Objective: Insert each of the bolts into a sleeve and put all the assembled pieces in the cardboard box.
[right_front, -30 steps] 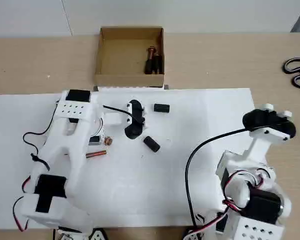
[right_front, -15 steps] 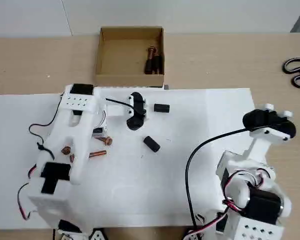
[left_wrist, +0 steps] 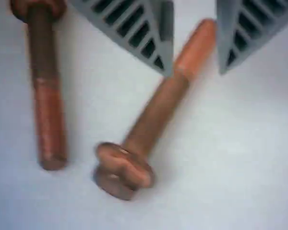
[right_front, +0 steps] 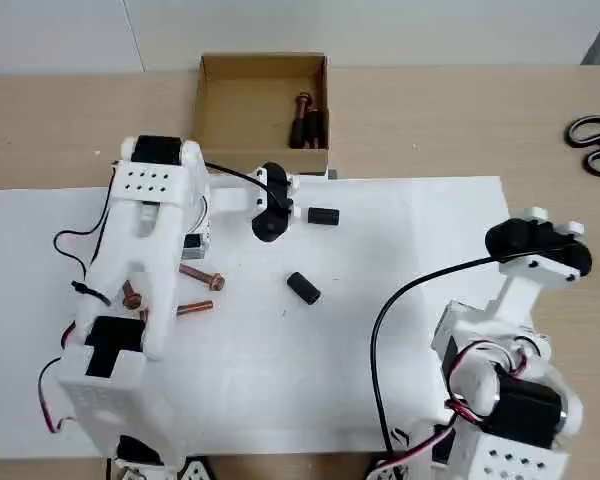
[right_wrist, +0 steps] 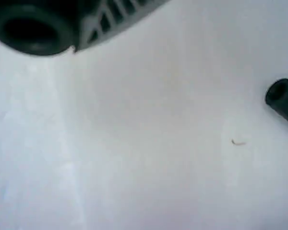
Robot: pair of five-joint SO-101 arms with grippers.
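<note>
Left gripper (left_wrist: pixel 194 60) at the top of the left wrist view, fingers apart, astride the shank tip of a bolt (left_wrist: pixel 153 112). Clamped on nothing. Bolt flat on the white sheet (left_wrist: pixel 240 172), head toward lower centre. Second bolt (left_wrist: pixel 45 96) just beside, down the left edge.

Risk, as a guess: closing this far out on the shank and catching only the very end. Likely then to squirt the bolt sideways, or to let it droop head-down once raised, awkward for meeting a sleeve (right_front: pixel 302 287) at mid-frame of the high view. Could also brush the second bolt and roll it off.

Hard to make out:
- Fingers cut by the top edge, contact with the shank unclear.
- In the high view, gripper tucked beneath its own arm.
- Black tube end (right_wrist: pixel 31 28) at upper left of the right wrist view, held or merely near, impossible to tell.
- Cardboard box (right_front: pixel 212 105) at top centre, assembled pieces (right_front: pixel 307 118) inside, count uncertain.
</note>
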